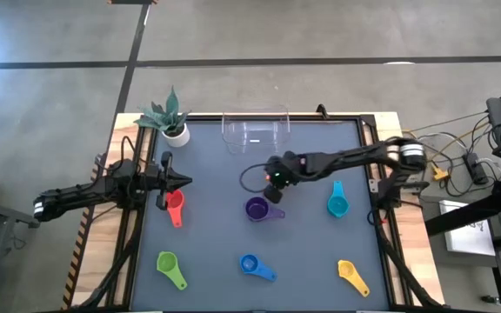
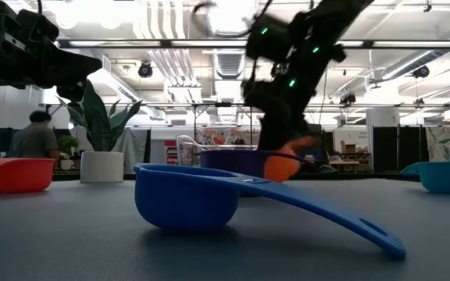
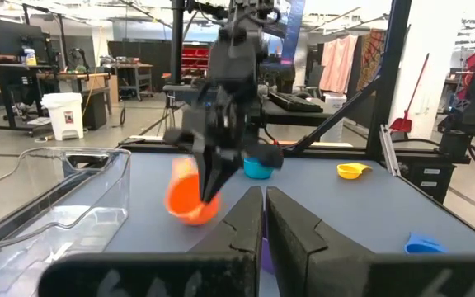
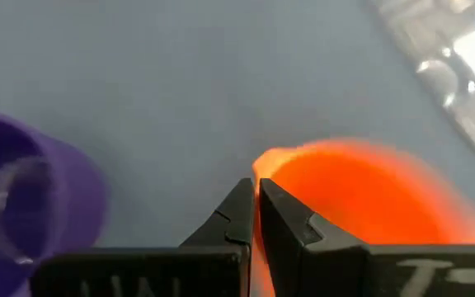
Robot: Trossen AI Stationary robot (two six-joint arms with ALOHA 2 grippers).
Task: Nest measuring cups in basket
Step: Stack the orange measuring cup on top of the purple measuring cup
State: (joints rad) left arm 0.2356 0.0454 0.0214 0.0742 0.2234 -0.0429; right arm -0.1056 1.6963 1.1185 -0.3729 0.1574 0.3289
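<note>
Overhead, right gripper (image 1: 276,178) sits mid-table just above the purple cup (image 1: 258,209), fingers clenched on the orange cup (image 1: 270,179), which is mostly hidden under the wrist. Basket (image 1: 256,130) at far edge, clear, nothing visible inside. Left gripper (image 1: 183,181) clamped shut w/ nothing in it, tip beside the red cup (image 1: 175,207) near left edge. Teal cup (image 1: 337,202) right of centre; green cup (image 1: 170,269), blue cup (image 1: 255,266), yellow cup (image 1: 353,275) along near edge. Potted plant (image 1: 167,117) at far left corner.

Low view: blue cup (image 2: 186,197) close up front, handle pointing right. Behind it, right gripper (image 2: 283,152) holds orange cup (image 2: 283,165) off the table, next to purple cup (image 2: 233,161). Red cup (image 2: 20,174) left, teal cup (image 2: 448,176) right.

Left wrist: own fingers (image 3: 242,221) pressed together; orange cup (image 3: 190,191) hanging in right gripper (image 3: 210,181), basket (image 3: 56,198) nearby.

Right wrist: fingers (image 4: 237,216) pinch rim of orange cup (image 4: 361,198); purple cup (image 4: 27,198) beside, basket corner (image 4: 452,74) beyond.
</note>
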